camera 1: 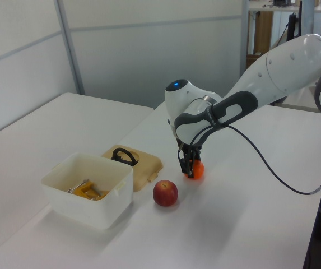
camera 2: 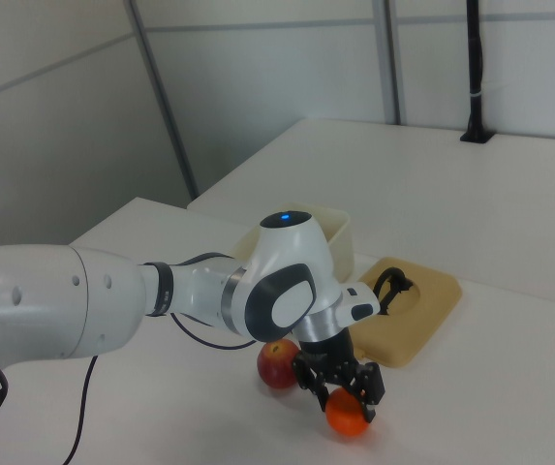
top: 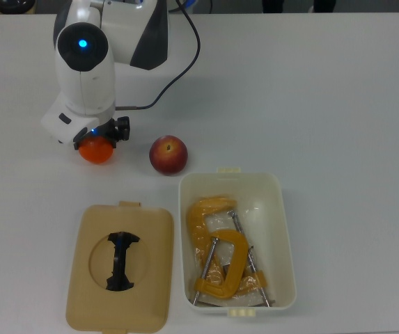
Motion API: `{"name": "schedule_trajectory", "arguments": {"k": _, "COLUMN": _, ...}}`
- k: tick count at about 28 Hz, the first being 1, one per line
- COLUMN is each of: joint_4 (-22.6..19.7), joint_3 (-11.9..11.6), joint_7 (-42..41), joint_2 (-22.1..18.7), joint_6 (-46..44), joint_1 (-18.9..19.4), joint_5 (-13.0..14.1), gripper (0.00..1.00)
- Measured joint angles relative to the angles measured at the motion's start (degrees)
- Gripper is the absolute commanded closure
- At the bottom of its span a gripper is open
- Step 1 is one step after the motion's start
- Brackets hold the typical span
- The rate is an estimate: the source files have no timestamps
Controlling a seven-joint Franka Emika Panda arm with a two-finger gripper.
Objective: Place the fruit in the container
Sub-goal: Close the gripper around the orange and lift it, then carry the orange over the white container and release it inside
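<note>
The gripper (camera 2: 340,387) is straddling the orange (camera 2: 348,416), its fingers spread at either side; contact cannot be confirmed. The gripper is hiding only a small part of the orange in the top view.

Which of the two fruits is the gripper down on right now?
The orange fruit: the gripper sits over it with a finger on each side. The red apple sits apart, untouched, nearer the container.
</note>
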Motion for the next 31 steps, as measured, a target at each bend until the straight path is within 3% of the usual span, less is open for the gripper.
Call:
{"name": "schedule_trajectory", "arguments": {"k": 6, "joint_4": 1.7, "joint_3": 0.0, "joint_7": 0.1, "joint_2": -0.4, "joint_6": 0.0, "joint_1": 0.0, "joint_5": 0.7, "gripper": 0.95}}
{"name": "schedule_trajectory", "arguments": {"k": 8, "joint_4": 3.5, "joint_3": 0.0, "joint_7": 0.4, "joint_2": -0.9, "joint_6": 0.0, "joint_1": 0.0, "joint_5": 2.8, "gripper": 0.94}}
{"name": "schedule_trajectory", "arguments": {"k": 11, "joint_4": 8.2, "joint_3": 0.0, "joint_7": 0.5, "joint_2": -2.1, "joint_6": 0.0, "joint_1": -0.1, "joint_5": 8.1, "gripper": 0.91}}
{"name": "schedule_trajectory", "arguments": {"k": 16, "joint_4": 12.8, "joint_3": 0.5, "joint_7": 0.6, "joint_2": -3.5, "joint_6": -0.1, "joint_1": 0.1, "joint_5": 11.7, "gripper": 0.88}}
{"name": "schedule_trajectory", "arguments": {"k": 20, "joint_4": 14.6, "joint_3": 2.3, "joint_7": 2.5, "joint_2": -3.1, "joint_6": 1.5, "joint_1": 1.1, "joint_5": 12.2, "gripper": 0.88}}
{"name": "schedule_trajectory", "arguments": {"k": 28, "joint_4": 14.7, "joint_3": 5.0, "joint_7": 9.0, "joint_2": 0.6, "joint_6": 14.9, "joint_1": 5.5, "joint_5": 12.2, "gripper": 0.88}}
{"name": "schedule_trajectory", "arguments": {"k": 29, "joint_4": 14.7, "joint_3": 5.1, "joint_7": 9.2, "joint_2": 1.1, "joint_6": 16.0, "joint_1": 6.0, "joint_5": 12.2, "gripper": 0.85}}
{"name": "schedule_trajectory", "arguments": {"k": 31, "joint_4": 14.7, "joint_3": 5.3, "joint_7": 9.3, "joint_2": 1.8, "joint_6": 17.8, "joint_1": 6.6, "joint_5": 12.2, "gripper": 0.70}}
